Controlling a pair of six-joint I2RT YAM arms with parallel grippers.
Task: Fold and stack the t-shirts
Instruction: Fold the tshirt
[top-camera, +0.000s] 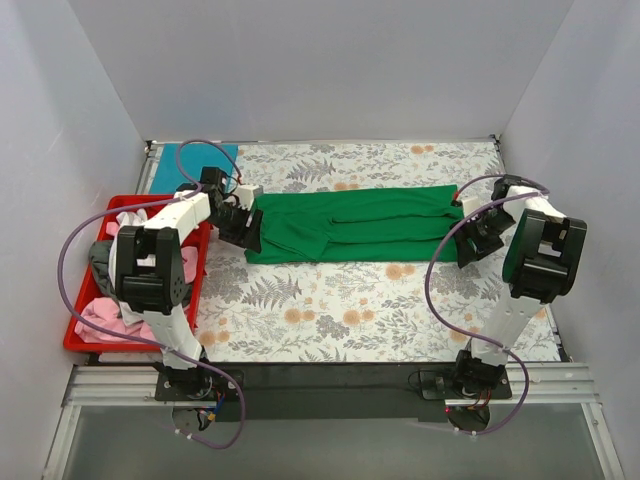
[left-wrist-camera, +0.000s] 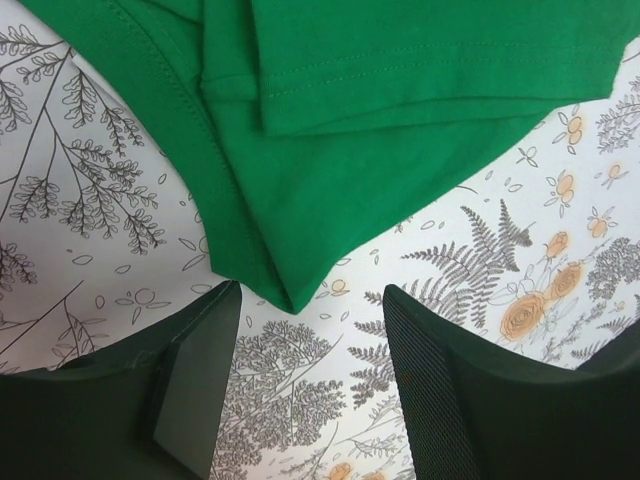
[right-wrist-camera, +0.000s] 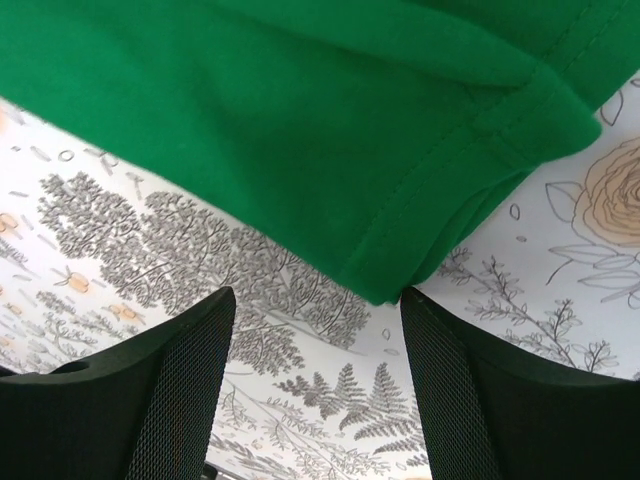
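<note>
Waiting in the red tray (top-camera: 75, 338): a pink t-shirt (top-camera: 100, 315), a white t-shirt (top-camera: 128, 218) and a dark grey t-shirt (top-camera: 100, 260) lie crumpled at nine o'clock on the table, none folded.
Teal-blue t-shirt (top-camera: 190, 163): lies flat at about ten o'clock, beyond the tray. It looks folded and may be the start of the stack, but I cannot be sure.
Left gripper (left-wrist-camera: 305, 320): jaws spread and empty, at the green shirt's nine o'clock end, with the cloth corner just ahead of the fingers.
Green t-shirt (top-camera: 350, 225): at the centre of the floral table cloth (top-camera: 350, 310), already narrowed into a long band running nine to three o'clock.
Right gripper (right-wrist-camera: 318, 320): released and holding nothing, at the three o'clock end, with the hem corner just ahead.
Progress: the lengthwise folds seem done. The crosswise fold, the stacking and the tray's three shirts remain.
</note>
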